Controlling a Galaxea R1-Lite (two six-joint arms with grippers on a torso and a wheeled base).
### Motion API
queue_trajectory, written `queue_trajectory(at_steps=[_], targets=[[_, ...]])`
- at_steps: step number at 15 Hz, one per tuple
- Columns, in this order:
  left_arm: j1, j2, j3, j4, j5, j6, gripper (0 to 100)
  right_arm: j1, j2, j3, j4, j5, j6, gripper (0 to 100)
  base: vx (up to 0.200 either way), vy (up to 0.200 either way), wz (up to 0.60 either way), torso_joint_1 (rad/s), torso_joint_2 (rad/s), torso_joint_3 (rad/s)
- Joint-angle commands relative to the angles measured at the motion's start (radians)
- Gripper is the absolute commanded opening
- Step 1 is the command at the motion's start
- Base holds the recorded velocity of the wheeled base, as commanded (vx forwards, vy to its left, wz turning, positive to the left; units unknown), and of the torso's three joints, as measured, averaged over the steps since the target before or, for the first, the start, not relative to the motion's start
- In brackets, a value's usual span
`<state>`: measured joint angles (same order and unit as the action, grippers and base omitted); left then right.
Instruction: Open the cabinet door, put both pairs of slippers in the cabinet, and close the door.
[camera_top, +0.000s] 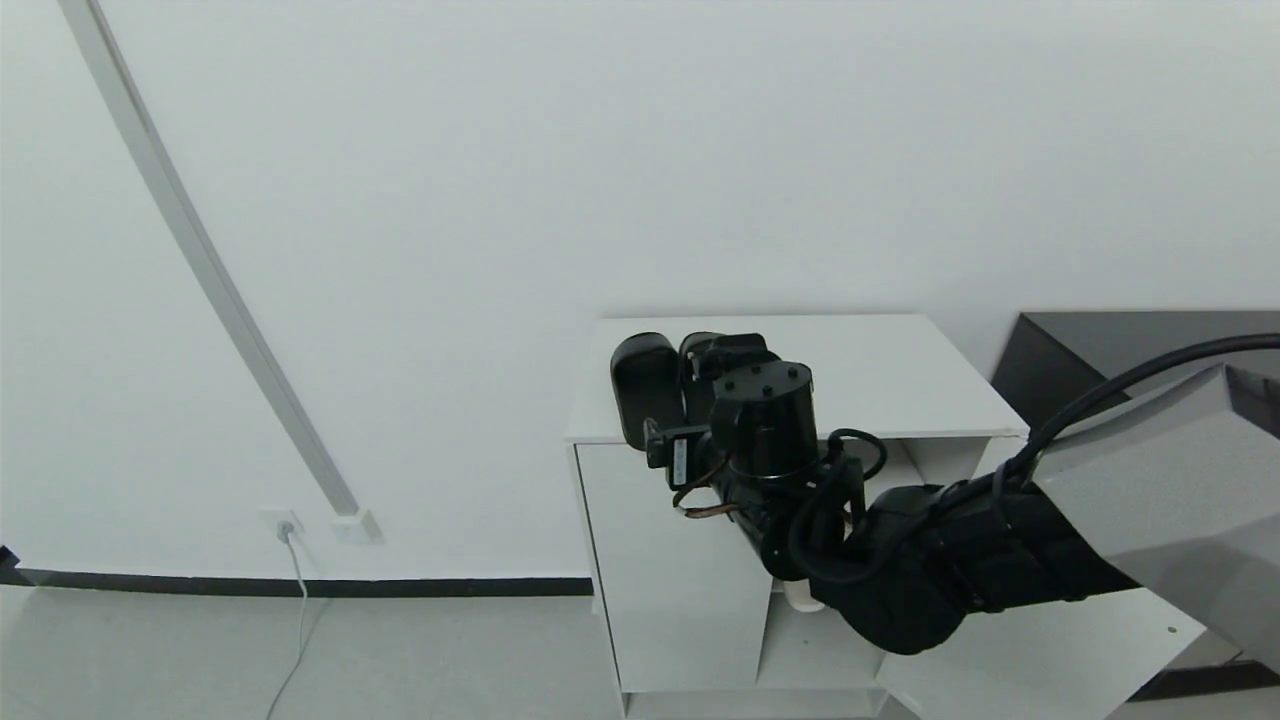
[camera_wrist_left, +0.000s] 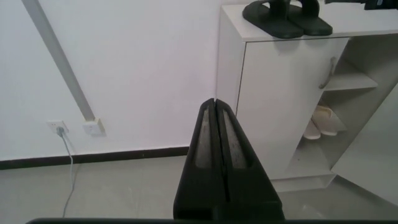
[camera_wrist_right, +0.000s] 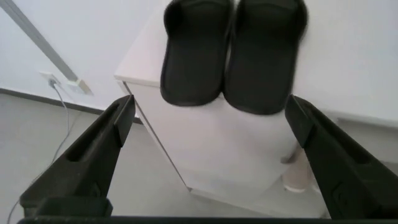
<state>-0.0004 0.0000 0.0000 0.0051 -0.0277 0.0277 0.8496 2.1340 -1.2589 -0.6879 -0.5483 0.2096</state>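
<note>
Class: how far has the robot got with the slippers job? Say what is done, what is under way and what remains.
Done: the door stands open and the pale slippers lie inside the cabinet. Under way: the right gripper, fingers open, faces the black slippers on its top, not yet gripping. Remaining: put the black pair inside, close the door.

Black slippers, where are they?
In the head view, the black slippers sit side by side on top of the white cabinet near its front left corner, just ahead of the open right pincer.
</note>
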Motion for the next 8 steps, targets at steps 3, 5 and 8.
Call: queue_trajectory(at_steps=[3,5,8], targets=[[0.0,0.0,0.0,-0.001,0.0,0.0,0,-0.007,0.056,-0.01,0.001,-0.001,-0.001,100,0.2,0.0,0.0,0.009,0.0,0.005],[0.0,0.0,0.0,-0.001,0.0,0.0,0,-0.007,0.081,-0.023,0.001,-0.001,-0.002,100,0.2,0.0,0.0,0.007,0.0,0.002],[0.0,0.0,0.0,-0.001,0.0,0.0,0,-0.009,0.141,-0.086,-0.001,-0.001,-0.007,100,0.0,0.0,0.0,0.0,0.0,0.0]])
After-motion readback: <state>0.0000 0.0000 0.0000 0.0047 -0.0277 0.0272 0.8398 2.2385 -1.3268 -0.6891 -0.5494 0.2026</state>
